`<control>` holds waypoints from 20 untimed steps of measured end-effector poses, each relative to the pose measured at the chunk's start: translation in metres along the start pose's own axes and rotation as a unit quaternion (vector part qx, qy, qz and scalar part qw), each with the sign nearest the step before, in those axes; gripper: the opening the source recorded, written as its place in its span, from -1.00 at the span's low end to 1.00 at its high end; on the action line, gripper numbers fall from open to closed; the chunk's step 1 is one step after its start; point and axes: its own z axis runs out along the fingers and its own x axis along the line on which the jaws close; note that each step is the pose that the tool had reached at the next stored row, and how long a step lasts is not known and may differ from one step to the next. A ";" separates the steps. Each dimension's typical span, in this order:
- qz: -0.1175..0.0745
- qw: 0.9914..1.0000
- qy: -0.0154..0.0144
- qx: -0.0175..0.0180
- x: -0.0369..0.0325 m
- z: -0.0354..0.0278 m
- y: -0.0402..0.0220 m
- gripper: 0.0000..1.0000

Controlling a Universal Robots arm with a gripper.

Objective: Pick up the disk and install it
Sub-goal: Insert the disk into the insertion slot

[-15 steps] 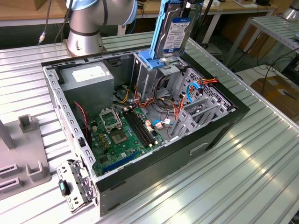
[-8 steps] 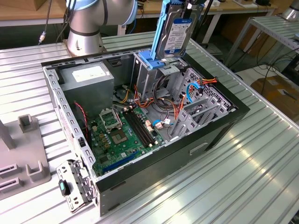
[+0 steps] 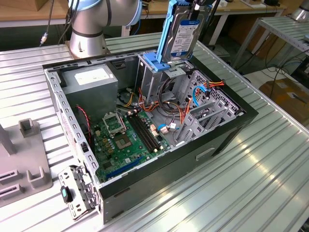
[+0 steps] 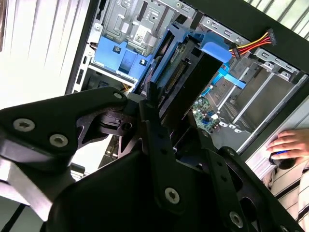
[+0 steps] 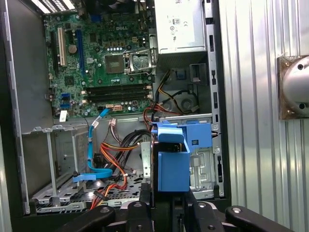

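The disk [image 3: 181, 34] is a silver-grey drive with a white-and-dark label and bright blue rails. It hangs upright just above the drive cage [image 3: 153, 79] at the back of the open computer case [image 3: 227, 130]. My gripper [image 5: 166, 195] is shut on its upper end. In the first wrist view the disk [image 5: 173, 164] appears edge-on between the black fingers [image 5: 144, 195], over the cage's bay. The second wrist view has the disk [image 4: 186, 77] slanting away from the gripper [image 4: 176, 121] toward the case interior.
A blue latch piece [image 3: 157, 62] sits on the cage top beside the disk's lower end. The grey power supply [image 3: 91, 79], green motherboard [image 3: 125, 137] and loose orange and blue cables [image 3: 193, 94] lie inside. A grey fixture [image 3: 24, 159] stands at the exterior view's left. A hand [image 4: 289, 144] rests outside the case.
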 end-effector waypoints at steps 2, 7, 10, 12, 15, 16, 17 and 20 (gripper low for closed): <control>0.000 1.000 0.000 0.000 0.0000 0.0000 0.0000 -0.30; 0.000 1.000 0.000 0.000 0.0009 0.0000 -0.0001 -0.30; 0.000 1.000 0.000 0.000 0.0028 0.0000 -0.0002 -0.30; 0.000 1.000 0.000 0.000 0.0046 0.0000 -0.0004 -0.30; 0.000 1.000 0.000 0.000 0.0086 -0.0001 -0.0007 -0.30; 0.000 1.000 0.000 0.000 0.0097 -0.0001 -0.0008 -0.30; 0.000 1.000 0.000 0.000 0.0116 -0.0001 -0.0010 -0.30; 0.000 1.000 0.000 0.000 0.0161 -0.0002 -0.0014 -0.30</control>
